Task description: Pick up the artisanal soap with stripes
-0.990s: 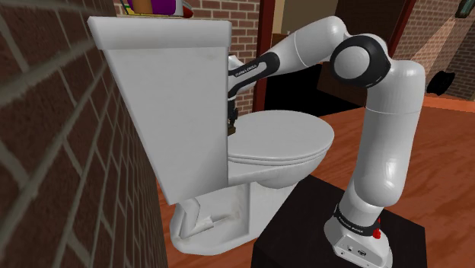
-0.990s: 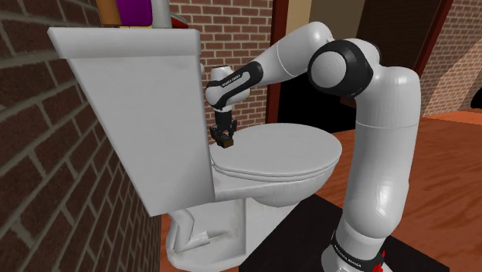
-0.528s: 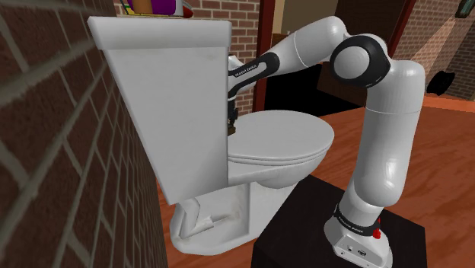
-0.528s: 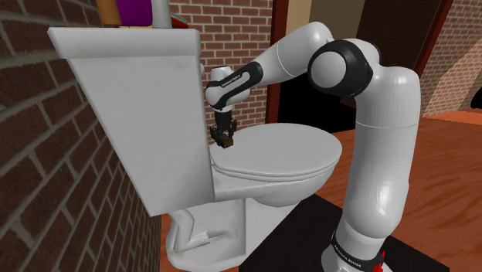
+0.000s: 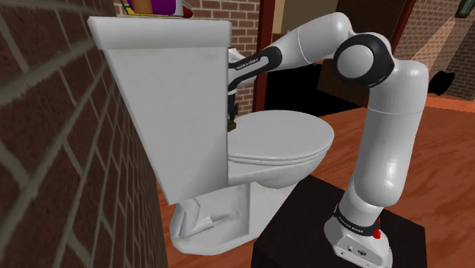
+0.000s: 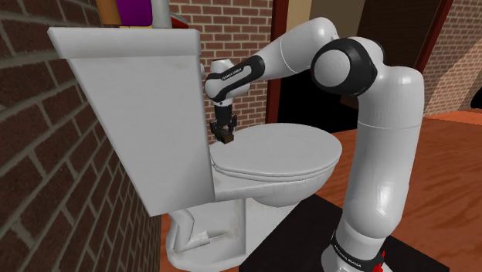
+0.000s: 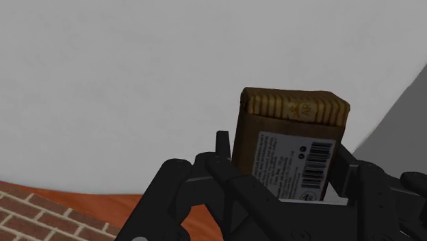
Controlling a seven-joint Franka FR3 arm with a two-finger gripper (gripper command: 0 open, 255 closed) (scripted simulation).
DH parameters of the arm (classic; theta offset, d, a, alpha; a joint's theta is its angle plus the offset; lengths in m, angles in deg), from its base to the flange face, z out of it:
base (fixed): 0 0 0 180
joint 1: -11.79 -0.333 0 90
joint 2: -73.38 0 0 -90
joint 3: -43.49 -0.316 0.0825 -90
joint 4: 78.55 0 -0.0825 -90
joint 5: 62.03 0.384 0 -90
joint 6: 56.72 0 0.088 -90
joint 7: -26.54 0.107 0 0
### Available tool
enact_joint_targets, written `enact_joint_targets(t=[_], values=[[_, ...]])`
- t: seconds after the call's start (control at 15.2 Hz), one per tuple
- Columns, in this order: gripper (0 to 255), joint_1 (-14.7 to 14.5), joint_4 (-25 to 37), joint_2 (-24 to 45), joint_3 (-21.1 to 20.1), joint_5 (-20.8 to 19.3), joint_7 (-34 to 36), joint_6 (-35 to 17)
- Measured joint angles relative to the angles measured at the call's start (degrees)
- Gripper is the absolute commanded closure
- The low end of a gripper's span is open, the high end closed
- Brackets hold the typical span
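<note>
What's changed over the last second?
The claw, shut on the brown soap bar, rose a little above the toilet lid, carrying the bar up with it. The grip and the lid stayed as they were.

I see a white toilet [image 5: 282, 141] standing on the wooden floor [image 5: 445, 160], with its back against the brick wall [image 5: 46, 152]. Its seat lid is down. On top of the tank [image 5: 160, 32] stand a purple thing [image 6: 137, 11] and an orange one [image 6: 108, 11] just beside it, both cut by the picture's edge. The black box [image 5: 304, 224] rests on the same floor, near the bowl
</note>
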Motion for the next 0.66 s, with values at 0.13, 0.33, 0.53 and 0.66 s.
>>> enact_joint_targets(t=[0.13, 0.33, 0.53, 0.66], values=[[255, -0.05, 0.62, -0.73, -0.03, -0.01, 0.05, 1.35], [255, -0.05, 2.26, -1.21, -0.03, -0.01, 0.01, 3.45], [255, -0.09, 4.06, -1.72, -0.05, -0.01, 0.05, 5.76], [255, -0.07, 4.99, -1.96, -0.04, -0.01, -0.01, 6.93]])
